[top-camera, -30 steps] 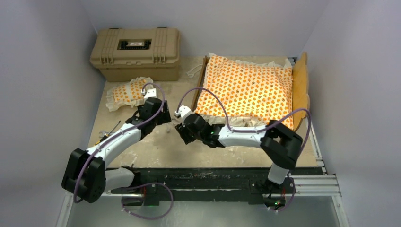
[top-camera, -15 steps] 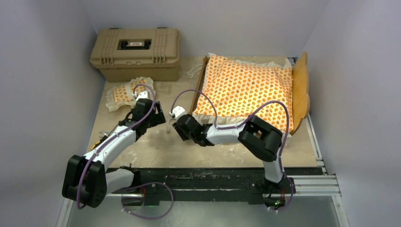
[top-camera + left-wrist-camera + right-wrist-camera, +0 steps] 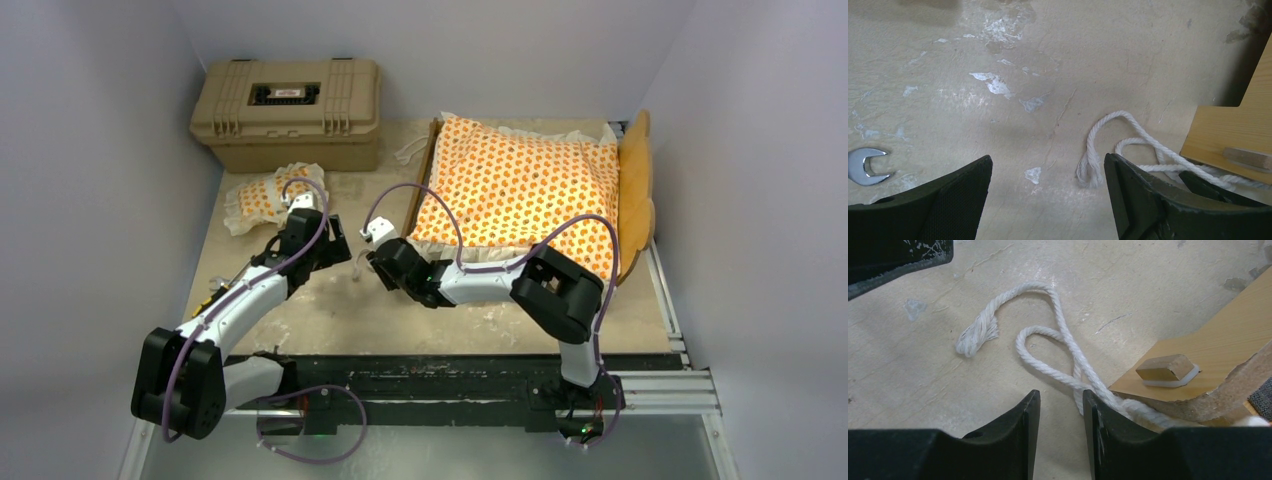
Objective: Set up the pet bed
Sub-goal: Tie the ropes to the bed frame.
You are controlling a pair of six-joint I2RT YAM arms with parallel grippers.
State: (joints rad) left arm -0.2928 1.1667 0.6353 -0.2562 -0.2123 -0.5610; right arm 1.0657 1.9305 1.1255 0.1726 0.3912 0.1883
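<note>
The pet bed's light-wood frame (image 3: 421, 180) lies at the right, its scalloped headboard (image 3: 634, 185) at the far right. An orange-patterned mattress (image 3: 520, 190) rests on it. The matching pillow (image 3: 262, 197) lies apart on the table, left of the frame. A white rope (image 3: 1048, 342) trails from the frame's near-left corner (image 3: 1218, 355) across the table. My right gripper (image 3: 1060, 402) hovers low beside that rope, jaws narrowed with nothing between them. My left gripper (image 3: 1048, 172) stands wide open over the rope's frayed end (image 3: 1089, 172), holding nothing.
A tan hard case (image 3: 288, 110) stands at the back left. A chrome wrench (image 3: 865, 166) lies on the table to the left. Both gripper tips (image 3: 343, 252) (image 3: 370, 262) nearly meet at the frame's corner. Grey walls close in on both sides.
My right arm has edged forward near the frame's corner, and its jaws have narrowed. The left gripper shifted slightly left, then held still and open.
</note>
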